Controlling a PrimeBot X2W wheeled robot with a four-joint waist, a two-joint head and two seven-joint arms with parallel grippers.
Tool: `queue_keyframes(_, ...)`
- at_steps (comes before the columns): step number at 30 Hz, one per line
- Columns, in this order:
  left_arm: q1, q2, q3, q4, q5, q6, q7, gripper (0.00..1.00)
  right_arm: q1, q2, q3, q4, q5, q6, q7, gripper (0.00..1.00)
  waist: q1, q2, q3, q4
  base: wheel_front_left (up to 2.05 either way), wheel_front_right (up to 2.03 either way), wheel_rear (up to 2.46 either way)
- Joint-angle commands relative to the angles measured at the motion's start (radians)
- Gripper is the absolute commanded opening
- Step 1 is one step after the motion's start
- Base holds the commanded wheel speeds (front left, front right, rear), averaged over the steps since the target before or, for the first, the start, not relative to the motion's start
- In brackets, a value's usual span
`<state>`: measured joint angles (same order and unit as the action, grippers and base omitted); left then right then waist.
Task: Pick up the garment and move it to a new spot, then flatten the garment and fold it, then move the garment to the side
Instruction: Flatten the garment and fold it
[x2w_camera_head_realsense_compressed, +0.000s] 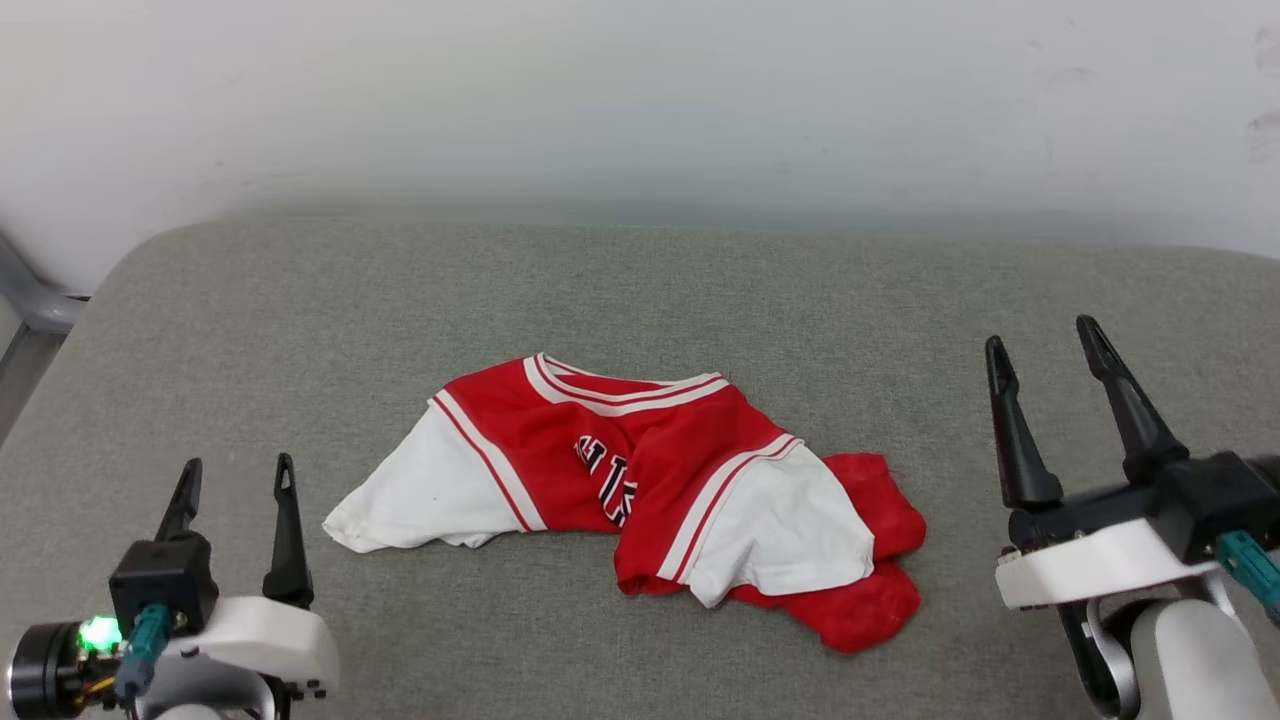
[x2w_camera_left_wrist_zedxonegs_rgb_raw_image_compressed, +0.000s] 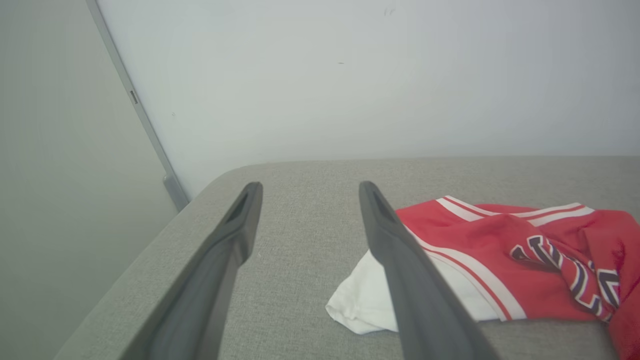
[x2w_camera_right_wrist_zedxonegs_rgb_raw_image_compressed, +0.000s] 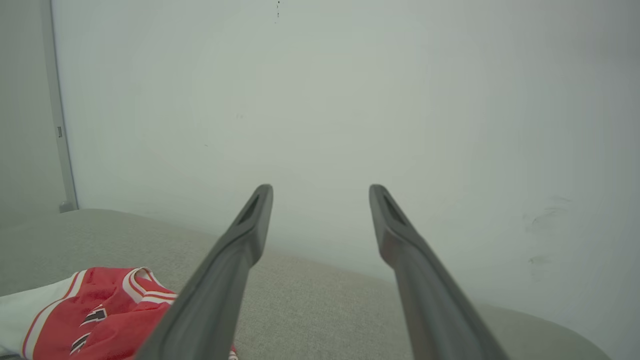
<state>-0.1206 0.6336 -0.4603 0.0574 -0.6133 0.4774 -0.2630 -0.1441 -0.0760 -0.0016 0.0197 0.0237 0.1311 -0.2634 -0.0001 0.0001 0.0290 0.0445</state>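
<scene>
At the near edge of the grey upholstered surface (x2w_camera_head_realsense_compressed: 300, 300), closest to us, our left gripper (x2w_camera_head_realsense_compressed: 238, 465) sits low on the left. Its two dark fingers stand apart with nothing between them, and a small green light (x2w_camera_head_realsense_compressed: 98, 632) glows on the wrist behind it. Our right gripper (x2w_camera_head_realsense_compressed: 1040, 335) is over on the right and reaches a little farther forward. Its fingers are likewise spread and empty. We see bare fabric between each gripper and the cloth, so neither touches it.

Between our two grippers, near the middle of the surface, the garment (x2w_camera_head_realsense_compressed: 640, 470) lies crumpled. One white sleeve (x2w_camera_head_realsense_compressed: 410, 495) spreads flat towards our left side. In the left wrist view one of that gripper's fingers crosses in front of its edge. The red body is bunched, and the black, white-outlined lettering (x2w_camera_head_realsense_compressed: 605, 475) is partly lost in a fold, so we cannot read it whole. A second white sleeve (x2w_camera_head_realsense_compressed: 790, 530) lies folded over a rumpled red heap on our right. The striped collar (x2w_camera_head_realsense_compressed: 620, 390) runs along the garment's far side.

Beyond it the surface runs bare to a rounded far edge. Behind that rises a pale wall (x2w_camera_head_realsense_compressed: 640, 100), with a grey metal bar (x2w_camera_head_realsense_compressed: 30, 310) at the far left corner.
</scene>
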Motion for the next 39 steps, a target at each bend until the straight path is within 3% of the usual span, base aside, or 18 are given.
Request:
queue_keyframes(1, 0.040, -0.023, 0.026, -0.032, 0.035, 0.007, -0.002, 1.00, -0.041, -0.035, 0.026, 0.029, 0.008, -0.001, -0.002, 1.00, 0.0001, -0.0001, 0.001, 0.008, 0.00, 0.00, 0.00)
queue_keyframes(4, 0.091, -0.063, 0.073, -0.074, 0.100, 0.011, -0.002, 1.00, -0.122, -0.100, 0.097, 0.096, 0.034, -0.001, 0.014, 1.00, 0.0001, -0.0001, 0.004, 0.020, 0.00, 0.00, 0.00)
queue_keyframes(7, 0.130, -0.106, 0.107, -0.102, 0.154, -0.001, -0.002, 1.00, -0.214, -0.171, 0.196, 0.155, 0.089, -0.001, 0.106, 1.00, 0.0001, -0.0001, 0.010, 0.031, 0.00, 0.00, 0.00)
queue_keyframes(20, 0.139, -0.275, 0.197, -0.122, 0.311, -0.107, -0.002, 1.00, -0.480, -0.476, 0.732, 0.234, 0.459, -0.001, 0.683, 1.00, 0.0001, -0.0001, 0.090, 0.107, 0.00, 0.00, 0.00)
queue_keyframes(29, 0.087, -0.371, 0.246, -0.105, 0.392, -0.189, -0.002, 1.00, -0.599, -0.541, 0.947, 0.317, 0.603, -0.001, 0.851, 1.00, 0.0001, -0.0001, 0.180, 0.163, 0.00, 0.00, 0.00)
queue_keyframes(39, 0.056, -0.445, 0.298, -0.080, 0.450, -0.251, -0.003, 1.00, -0.591, -0.526, 1.129, 0.451, 0.685, 0.000, 0.868, 1.00, 0.0001, -0.0001, 0.230, 0.182, 0.00, 0.00, 0.00)
